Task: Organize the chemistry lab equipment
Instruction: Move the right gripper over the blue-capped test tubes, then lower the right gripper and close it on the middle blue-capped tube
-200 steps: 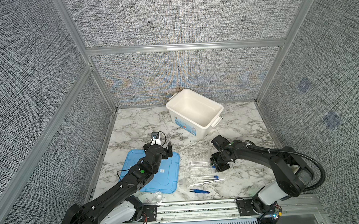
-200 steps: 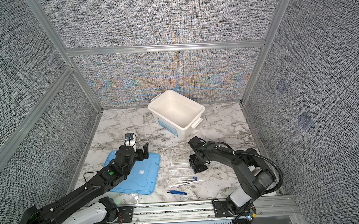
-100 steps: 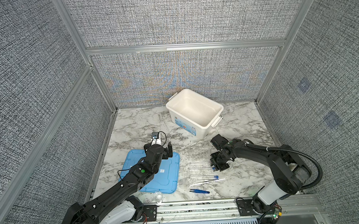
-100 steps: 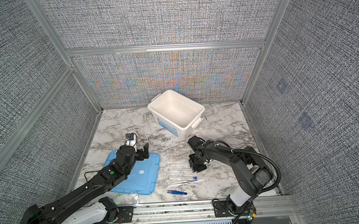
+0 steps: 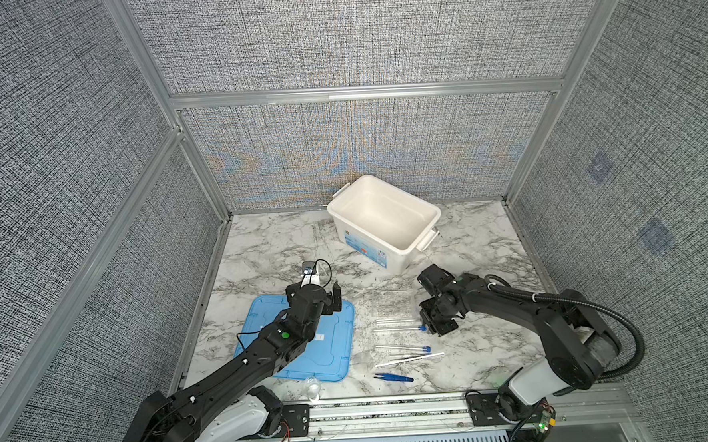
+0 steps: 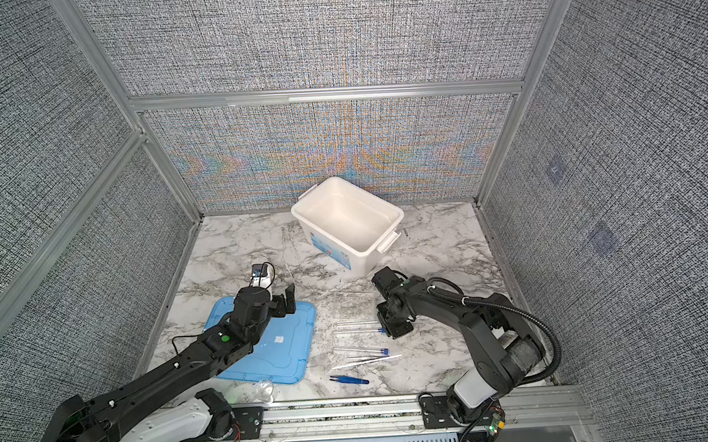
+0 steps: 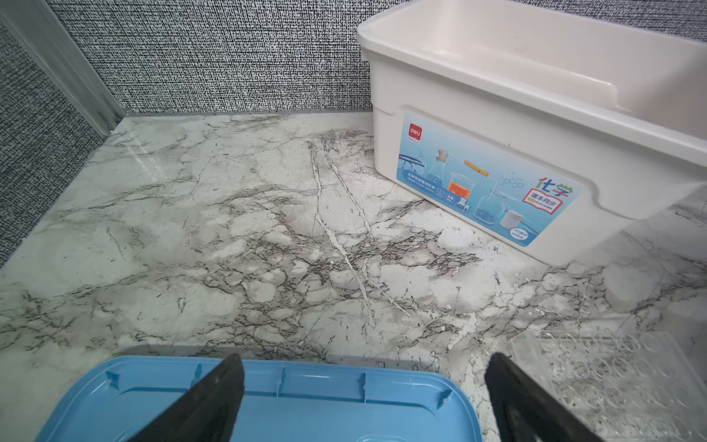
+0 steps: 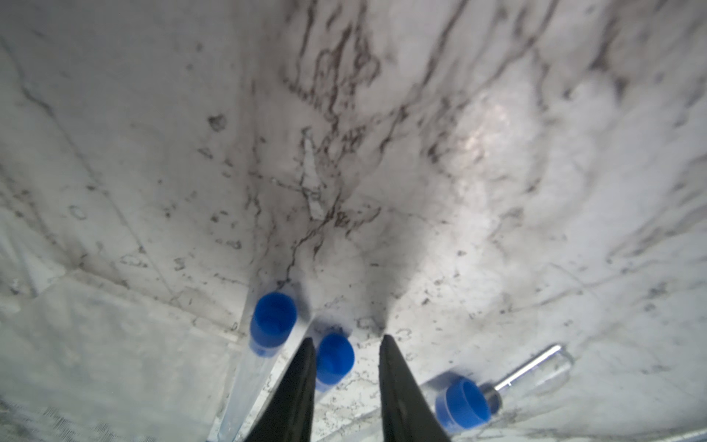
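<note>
Landmark: clear rack [image 5: 392, 304] on the marble table [image 5: 270, 251].
Right claw [image 8: 346, 338]: low at the table just off the rack's right near corner. Its fingers are narrowly parted and pinch nothing, with the tips astride a blue cap.
Middle tube [image 8: 334, 358]: second in the row in front of the rack. Its cap sits between the claw's fingers, close to one and with a clear gap to the other.
First tube [image 8: 273, 319]: just beside the rack's near edge, cap outside the claw.
Third tube [image 8: 463, 402]: farther in front of the rack, outside the claw on the opposite side.
White stick [image 5: 409, 359], blue tweezers [image 5: 394, 378]: farther in front still, apart from the claw.
Left claw [image 7: 367, 398]: left of the rack, spread wide and holding nothing, above the blue lid [image 7: 267, 405].
</note>
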`<state>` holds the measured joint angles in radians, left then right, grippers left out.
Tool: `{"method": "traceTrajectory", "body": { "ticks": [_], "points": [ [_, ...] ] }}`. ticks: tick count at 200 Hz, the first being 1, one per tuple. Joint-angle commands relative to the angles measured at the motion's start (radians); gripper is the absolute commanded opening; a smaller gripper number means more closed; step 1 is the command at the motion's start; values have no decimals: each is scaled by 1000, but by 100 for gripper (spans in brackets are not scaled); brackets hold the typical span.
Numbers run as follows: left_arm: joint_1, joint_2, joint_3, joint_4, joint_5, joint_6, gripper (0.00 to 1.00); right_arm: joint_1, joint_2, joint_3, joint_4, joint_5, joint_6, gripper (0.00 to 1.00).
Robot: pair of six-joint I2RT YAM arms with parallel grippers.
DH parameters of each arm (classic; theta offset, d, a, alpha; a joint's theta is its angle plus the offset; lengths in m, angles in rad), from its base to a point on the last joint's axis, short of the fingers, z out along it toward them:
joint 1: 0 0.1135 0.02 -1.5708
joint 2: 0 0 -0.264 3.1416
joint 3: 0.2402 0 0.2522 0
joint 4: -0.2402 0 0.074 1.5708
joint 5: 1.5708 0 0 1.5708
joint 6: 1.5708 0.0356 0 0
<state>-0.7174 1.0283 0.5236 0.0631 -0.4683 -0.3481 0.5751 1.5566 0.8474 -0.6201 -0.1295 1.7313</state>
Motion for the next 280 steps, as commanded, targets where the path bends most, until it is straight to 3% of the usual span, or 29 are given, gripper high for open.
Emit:
{"method": "traceTrajectory", "body": {
  "ticks": [1,91,151,280],
  "points": [
    [1,-9,-1,17,2,-5,99,2,9,-1,-3,-23,15,29],
    [0,-41,-10,-6,1,-17,99,6,42,-2,34,-84,43,36],
    [1,-44,-23,2,0,-31,99,15,34,-3,22,-66,63,38],
    [1,-42,-20,8,7,-15,99,25,0,-27,28,-10,164,24]
  ]
}}
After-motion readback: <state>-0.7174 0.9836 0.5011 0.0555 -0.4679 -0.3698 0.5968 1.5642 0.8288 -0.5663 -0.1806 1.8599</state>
